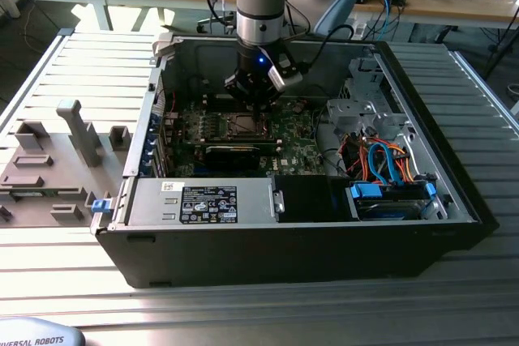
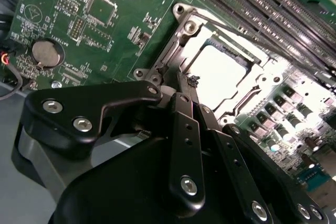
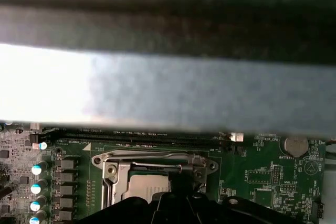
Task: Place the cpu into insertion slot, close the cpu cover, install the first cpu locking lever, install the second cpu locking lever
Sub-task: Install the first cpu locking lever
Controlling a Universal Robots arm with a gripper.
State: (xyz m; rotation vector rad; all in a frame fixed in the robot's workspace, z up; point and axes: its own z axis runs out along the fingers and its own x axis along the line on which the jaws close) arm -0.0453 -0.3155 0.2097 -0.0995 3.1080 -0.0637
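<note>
Jaws together over the cpu cover [image 2: 247, 77], computer case [image 1: 324, 249] on slatted metal table [image 1: 97, 54].

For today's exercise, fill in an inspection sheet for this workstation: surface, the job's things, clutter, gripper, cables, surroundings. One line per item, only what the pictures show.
Surface: ribbed metal table carrying an open computer case.
Job's things: the cpu lies in the insertion slot with its pale top showing; the cpu cover appears lowered around it. Whether the levers are latched cannot be told.
Clutter: grey fixture blocks on the table at the exterior view's left.
Gripper: gripper low over the slot's edge, fingers drawn together, holding nothing that shows.
Cables: orange and blue cables inside the case at the exterior view's right.
Surroundings: wooden benches behind, with cables and small gear.
</note>
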